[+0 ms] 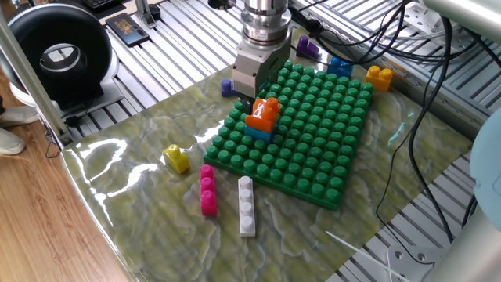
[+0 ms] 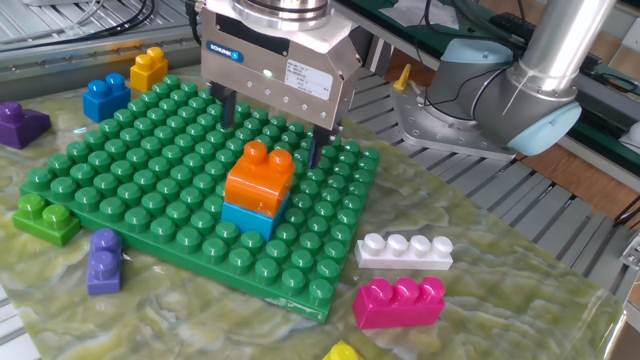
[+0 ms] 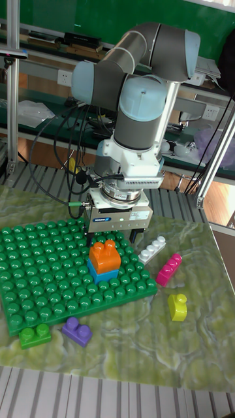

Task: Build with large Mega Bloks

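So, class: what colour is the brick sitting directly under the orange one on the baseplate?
Light blue. The lower brick, under the orange brick, shows best in the other fixed view.

The arm (image 3: pixel 140 72) is grey tube with pale blue joint caps. A ribbed silver wrist carries the boxy silver claw (image 2: pixel 268 128), with its blue label, green light and dark fingers (image 2: pixel 229 108).

Three views, opposing sides, share baseplate (image 1: pixel 300 130)

Glossy plastic orange brick (image 2: pixel 259 176) on shiny studded baseplate (image 2: pixel 150 160); glossy marbled mat (image 1: pixel 156 211).
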